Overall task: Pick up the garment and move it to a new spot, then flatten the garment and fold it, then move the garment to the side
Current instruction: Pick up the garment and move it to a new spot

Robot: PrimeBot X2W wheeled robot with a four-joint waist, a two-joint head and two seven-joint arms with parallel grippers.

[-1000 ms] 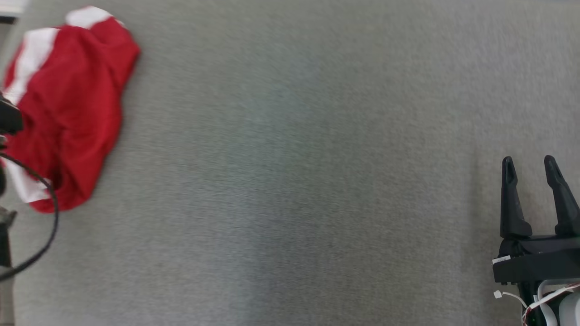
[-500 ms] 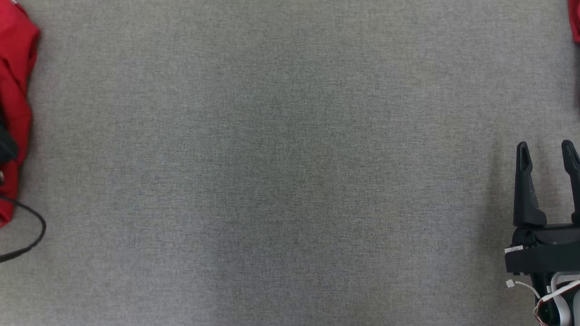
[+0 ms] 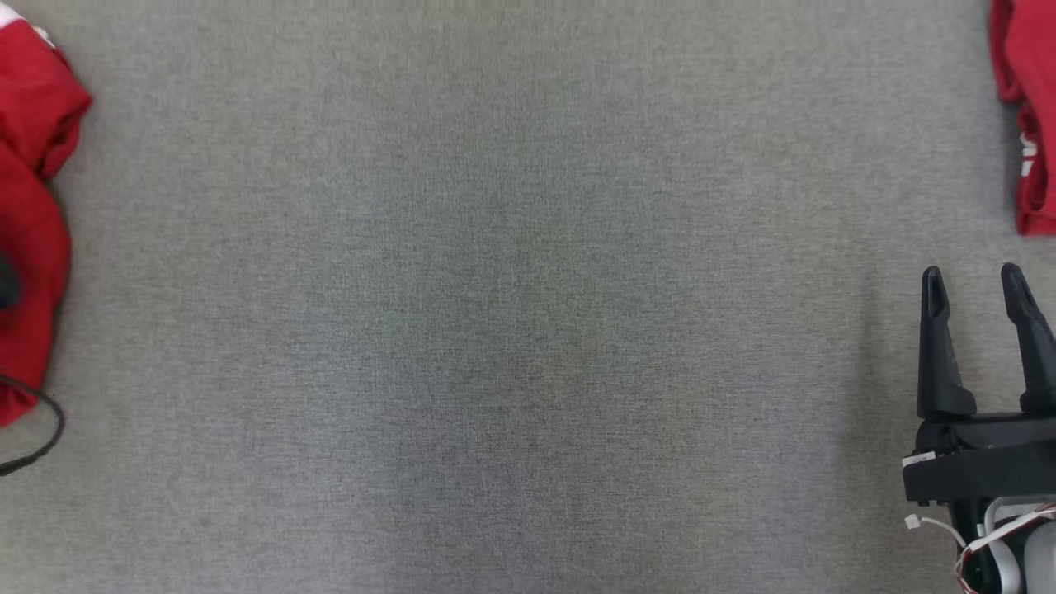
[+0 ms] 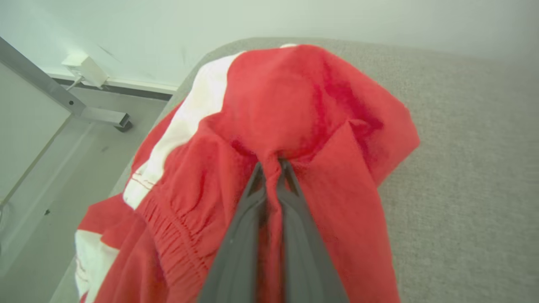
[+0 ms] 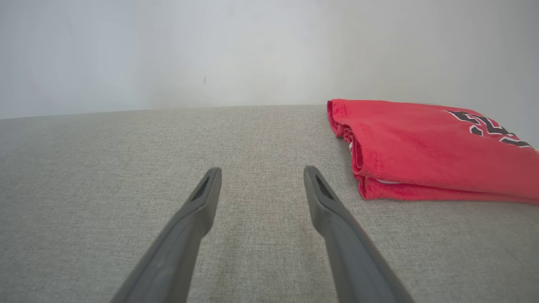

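Observation:
The garment point(image 4: 303, 97) is a crumpled red piece with white panels and an elastic waistband, lying at the table's left edge; it also shows at the left border of the head view point(image 3: 33, 206). My left gripper point(image 4: 270, 164) is shut, its two fingers pinching a fold of the red cloth between them. My right gripper point(image 3: 973, 285) hovers over bare table at the lower right, fingers point(image 5: 206, 189) spread open with nothing between them.
A second red garment point(image 5: 421, 147), folded flat with a dark print, lies just right of my right gripper, at the head view's top right point(image 3: 1027, 107). The grey fabric table point(image 3: 511, 313) stretches wide between them. Floor and a metal frame point(image 4: 63, 99) lie beyond its left edge.
The head camera has swung right, so the crumpled garment sits at the left border and the folded one has come into view. The left gripper has closed on the cloth.

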